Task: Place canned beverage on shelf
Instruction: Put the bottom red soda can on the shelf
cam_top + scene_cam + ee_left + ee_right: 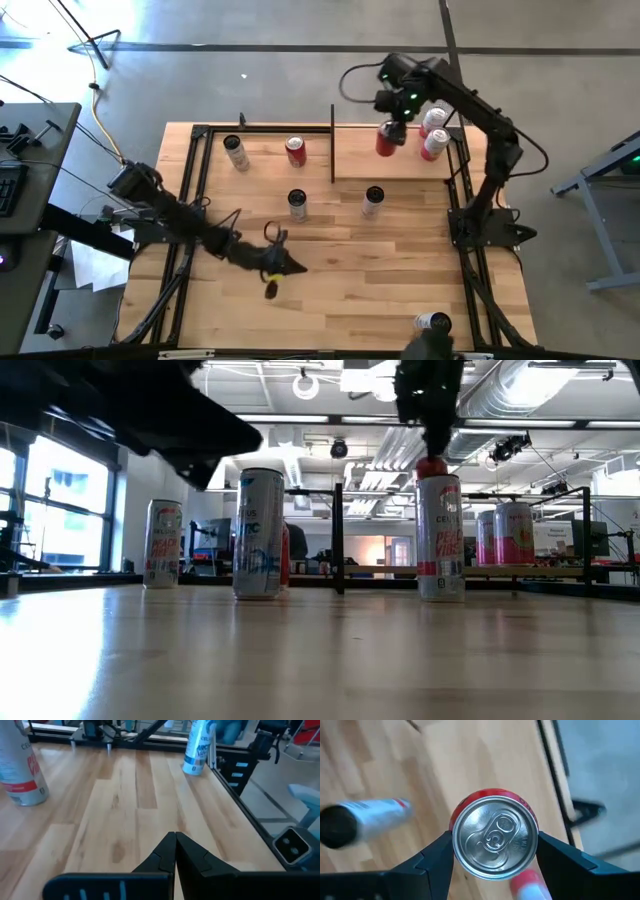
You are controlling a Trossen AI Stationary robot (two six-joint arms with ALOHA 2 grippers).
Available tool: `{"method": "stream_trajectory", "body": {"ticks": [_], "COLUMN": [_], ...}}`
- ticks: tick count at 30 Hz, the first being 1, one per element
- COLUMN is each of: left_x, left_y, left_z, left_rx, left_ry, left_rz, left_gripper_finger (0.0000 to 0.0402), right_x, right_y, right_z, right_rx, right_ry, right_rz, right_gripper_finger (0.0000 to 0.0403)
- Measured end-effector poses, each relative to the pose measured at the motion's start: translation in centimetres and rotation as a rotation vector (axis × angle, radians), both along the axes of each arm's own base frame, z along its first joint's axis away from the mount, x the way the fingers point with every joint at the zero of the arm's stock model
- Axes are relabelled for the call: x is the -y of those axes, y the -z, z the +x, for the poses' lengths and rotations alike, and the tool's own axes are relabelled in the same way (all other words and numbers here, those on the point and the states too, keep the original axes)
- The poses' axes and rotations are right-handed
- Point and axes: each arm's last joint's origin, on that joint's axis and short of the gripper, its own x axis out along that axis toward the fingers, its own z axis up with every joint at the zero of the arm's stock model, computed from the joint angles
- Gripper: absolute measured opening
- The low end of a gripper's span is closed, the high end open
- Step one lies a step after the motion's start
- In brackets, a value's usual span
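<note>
- Left gripper (272,268): moving through the air over the near-left part of the table (350,300), its two fingers (167,851) pressed together and holding nothing.
- White can at the near edge (433,322): standing by the table's near-right corner, well apart from both grippers.
- Two white cans mid-table (298,204): standing upright on the planks, one just beyond the left gripper, the other (372,201) to its right, just in front of the shelf.
- Right gripper (397,118): hanging over the shelf (350,160) from above, its fingers (436,856) spread to the can's width and lying against both sides of the red can (494,838).
- Red can: sitting upright between those fingers, top facing the wrist camera, over the pale wood of the shelf; whether its base is touching the wood cannot be told.
- Two pink-and-white cans (434,133): standing on the shelf just to the right of the gripped can.
- Far-left cans: a white one (235,153) and a red one (295,151) standing left of the shelf's black upright bar.
</note>
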Motion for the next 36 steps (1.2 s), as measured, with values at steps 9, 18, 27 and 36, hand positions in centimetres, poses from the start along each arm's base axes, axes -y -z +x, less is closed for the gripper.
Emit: {"method": "stream_trajectory", "body": {"ticks": [9,18,27,36], "left_x": [-4.3,-6.4,-6.4,-6.4], "left_y": [0.0,-0.2,-0.3,-0.3], "left_z": [1.9,2.5,2.5,2.5], "left_rx": [-0.019,-0.006,0.006,0.013], "left_ry": [0.094,0.069,0.066,0.064], "left_rz": [-0.049,-0.060,-0.069,-0.071], "left_gripper_finger": [0.0000,0.0000,0.0000,0.0000], "right_x": [3.4,5.1,6.3,6.6], "right_y": [2.3,5.5,7.7,7.9], "right_z": [-5.1,-5.0,-6.2,-6.9], "right_rx": [-0.037,-0.024,-0.021,-0.014], "right_ry": [0.061,-0.038,-0.001,0.030], "right_rz": [-0.044,-0.108,-0.108,-0.097], "right_gripper_finger": [0.0234,0.0234,0.0234,0.0244]}}
